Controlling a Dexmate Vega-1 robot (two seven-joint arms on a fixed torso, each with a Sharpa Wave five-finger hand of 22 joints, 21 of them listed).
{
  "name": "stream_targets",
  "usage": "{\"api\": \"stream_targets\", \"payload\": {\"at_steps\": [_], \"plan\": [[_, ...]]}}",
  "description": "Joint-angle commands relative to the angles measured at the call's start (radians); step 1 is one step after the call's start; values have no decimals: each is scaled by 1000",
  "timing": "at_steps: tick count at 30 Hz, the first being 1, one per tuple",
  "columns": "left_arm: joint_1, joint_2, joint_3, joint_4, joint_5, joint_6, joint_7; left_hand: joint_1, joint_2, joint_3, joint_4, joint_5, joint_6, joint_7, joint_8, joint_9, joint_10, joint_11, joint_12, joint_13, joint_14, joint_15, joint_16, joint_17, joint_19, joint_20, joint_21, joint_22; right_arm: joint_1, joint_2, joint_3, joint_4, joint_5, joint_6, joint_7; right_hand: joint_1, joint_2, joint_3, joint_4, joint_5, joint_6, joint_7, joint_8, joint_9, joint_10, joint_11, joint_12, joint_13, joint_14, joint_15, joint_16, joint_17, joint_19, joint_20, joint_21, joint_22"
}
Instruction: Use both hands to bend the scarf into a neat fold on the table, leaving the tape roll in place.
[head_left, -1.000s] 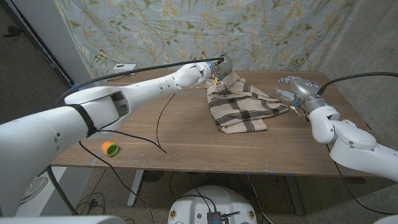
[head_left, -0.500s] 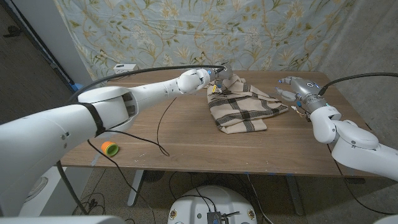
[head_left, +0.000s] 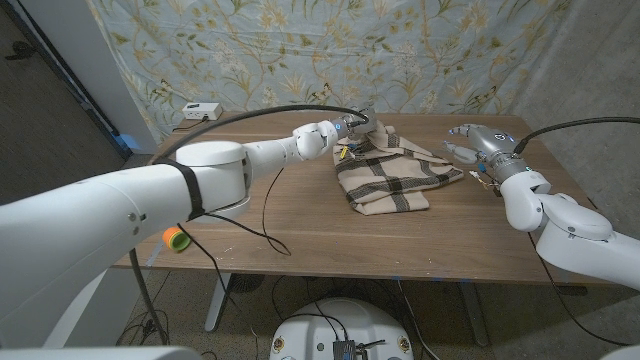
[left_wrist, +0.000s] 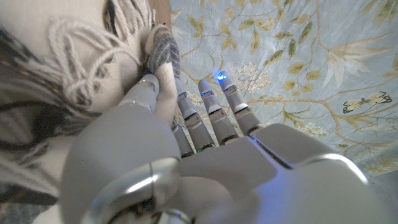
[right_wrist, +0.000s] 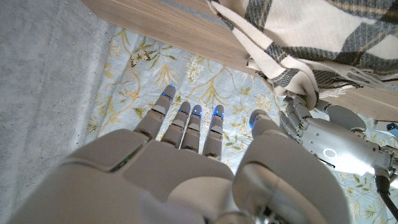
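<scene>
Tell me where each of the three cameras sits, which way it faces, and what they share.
Head view: on the robot's head, looking down the table; both arms, left hand at the scarf, right hand beside it, tape roll near the front edge.
Left wrist view: along the left hand, fingers against the scarf.
Right wrist view: along the right hand, toward the scarf and left hand.
Shared: the scarf.

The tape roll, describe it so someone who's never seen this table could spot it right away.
Start at the wooden table, then go to its near edge on the robot's left. The tape roll lies there, a small orange ring with a green inside, far from the plaid scarf.
</scene>
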Motion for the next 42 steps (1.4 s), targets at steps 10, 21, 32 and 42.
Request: {"api": "stream_targets", "payload": {"at_steps": [10,21,32,42], "plan": [[-44,-68,45,73,-163,50,-38,101,-17,11,-17,-75,90,22,-64,3,248,3,275,208,318,-184,168,223,85,-31,108,18,19,10,-9,17,9,17,8,1,6,3,-5,0,11,-1,-2,1,6,-3,0,0,12,-27,5,1,6,0,-7,1],[-114,-156,65,73,-191,-2,-310,122,-31,5,-20,-74,115,27,-72,3,273,1,382,313,381,-184,189,313,82,-41,153,18,10,3,-5,6,0,10,1,2,3,5,-7,0,13,-1,-2,1,6,-2,0,0,13,-25,4,-1,7,1,-8,1],[-165,-222,47,73,-173,-50,-432,146,-35,9,-25,-78,134,62,-73,3,282,0,418,348,417,-185,199,357,89,-32,181,19,-54,-10,52,-1,25,12,-37,0,0,4,-8,0,14,0,-2,1,6,-1,0,0,13,-26,3,-2,6,2,-9,1],[-198,-276,83,73,-354,-18,-396,173,-54,9,-27,-82,154,80,-70,2,313,0,420,322,477,-184,221,407,127,-26,228,23,-82,-13,82,15,39,35,-55,-3,-3,4,-7,0,14,1,-2,1,7,-1,-1,0,12,-24,2,-3,6,2,-10,1]]}}
